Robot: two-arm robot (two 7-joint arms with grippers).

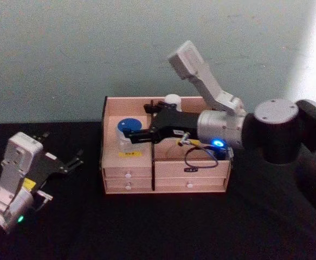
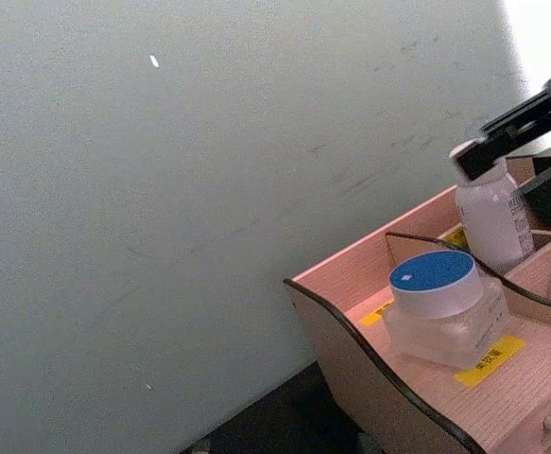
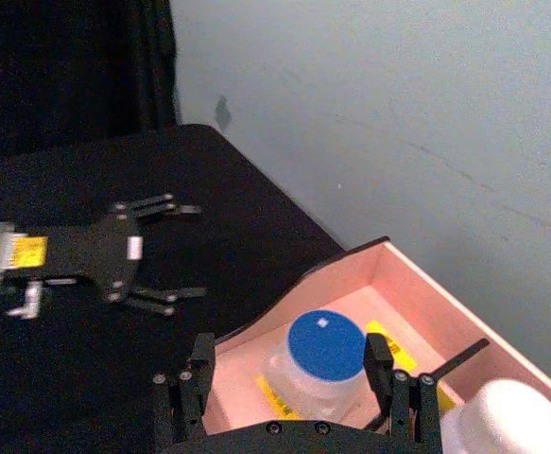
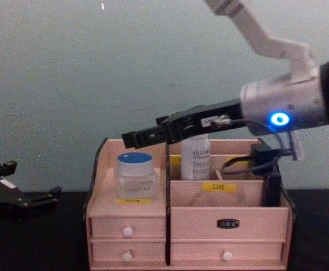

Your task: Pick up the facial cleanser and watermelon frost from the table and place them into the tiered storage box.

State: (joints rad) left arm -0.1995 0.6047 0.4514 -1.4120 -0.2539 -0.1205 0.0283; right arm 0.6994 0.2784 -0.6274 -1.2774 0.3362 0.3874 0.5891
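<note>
1. Black-fingered right gripper, fingers spread apart and clamped on nothing, poised above the blue-lidded jar in the left compartment of the tiered storage box; in the right wrist view, one finger to each side of the lid, with no visible contact

2. Directly beneath, jar upright on the compartment floor beside a yellow label (probably the facial cleanser, though no wording legible), apparently resting on its own, hence the open fingers

3. Just behind and toward the middle, a white bottle upright in a rear compartment, partly hidden by the gripper in the chest view; probably the watermelon frost, so both items seemingly already inside the box

4. Farther out, right arm stretched across the box from the robot's right, wrist lit by a blue ring, a black cable loop hanging over the right-hand compartment; worth watching for a snag on the box wall during any withdrawal

5. Lower down, three small drawers with white knobs, all closed and untouched

6. Well apart on the black table, left gripper parked to the left of the box, fingers open and empty, kept clear of the working arm

7. Judging from this layout, placement essentially complete, with only a clean upward exit for the right gripper left
</note>
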